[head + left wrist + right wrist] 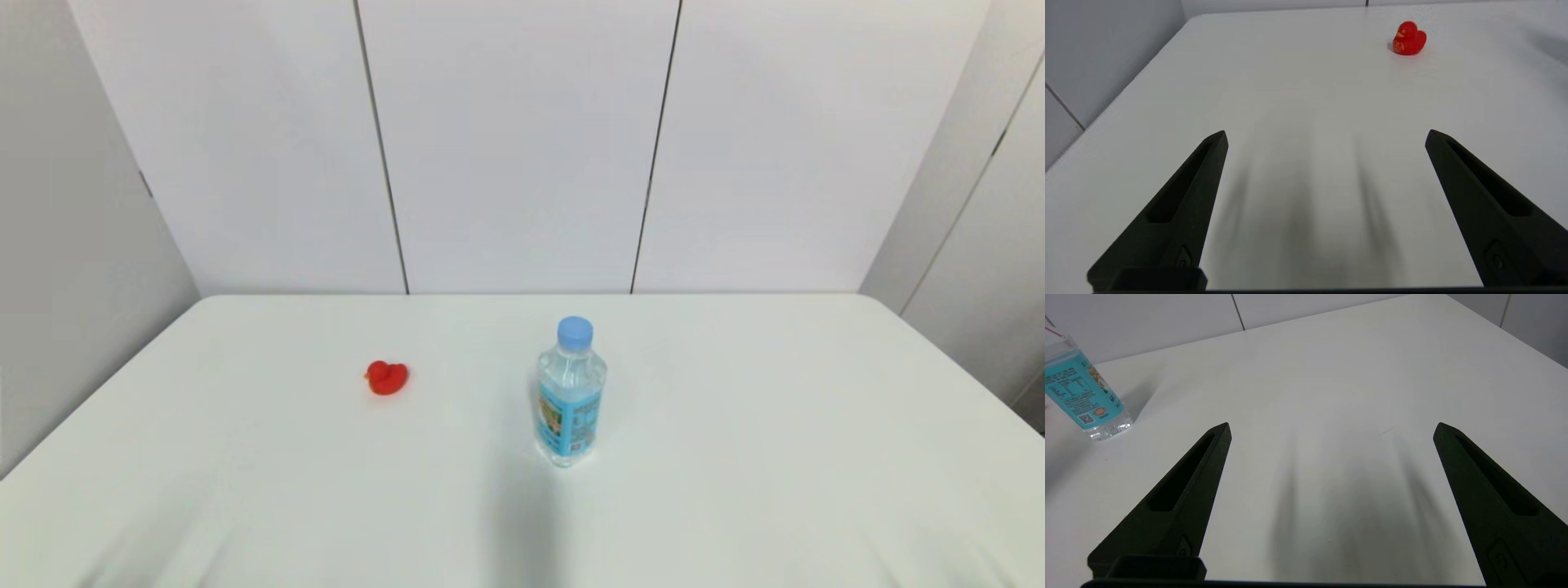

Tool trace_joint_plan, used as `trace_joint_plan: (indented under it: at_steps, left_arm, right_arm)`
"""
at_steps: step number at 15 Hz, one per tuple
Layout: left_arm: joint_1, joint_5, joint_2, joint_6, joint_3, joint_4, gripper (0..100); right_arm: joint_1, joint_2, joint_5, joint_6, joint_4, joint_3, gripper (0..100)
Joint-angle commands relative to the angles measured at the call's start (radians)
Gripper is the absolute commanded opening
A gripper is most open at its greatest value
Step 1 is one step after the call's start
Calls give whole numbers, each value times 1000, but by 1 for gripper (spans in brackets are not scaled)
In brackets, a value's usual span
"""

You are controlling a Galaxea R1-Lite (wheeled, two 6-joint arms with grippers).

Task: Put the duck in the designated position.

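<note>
The left gripper (1326, 136), jaws spread wide over the white table (735, 490), has the red duck (1409, 38) well ahead of its fingertips, near the table's far edge. The bottle (571, 392) carries a blue label, print unreadable. The right gripper (1332, 428) gapes empty, bottle off beside one finger.

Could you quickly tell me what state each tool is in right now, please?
Left tool: open, holding nothing, short of the small glossy red rubber duck.
Right tool: open, holding nothing.
</note>
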Motion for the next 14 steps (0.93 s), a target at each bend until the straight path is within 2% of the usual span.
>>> trace_joint_plan:
  at_steps: [1, 4, 8, 10, 11, 14]
  left_arm:
    - [0, -51, 175, 105, -141, 24, 100]
    - [0, -56, 358, 115, -314, 24, 100]
    - [-3, -65, 666, 243, -578, 45, 100]
    - [-4, -169, 795, 309, -647, 38, 100]
    - [-15, -289, 873, 343, -675, 36, 100]
    - [-17, -496, 1043, 437, -717, 38, 100]
  right_arm:
    - [0, 1, 0, 1, 0, 0, 100]
    - [0, 1, 0, 1, 0, 0, 100]
    - [0, 1, 0, 1, 0, 2, 100]
    - [0, 1, 0, 1, 0, 0, 100]
    - [0, 1, 0, 1, 0, 0, 100]
    - [0, 1, 0, 1, 0, 0, 100]
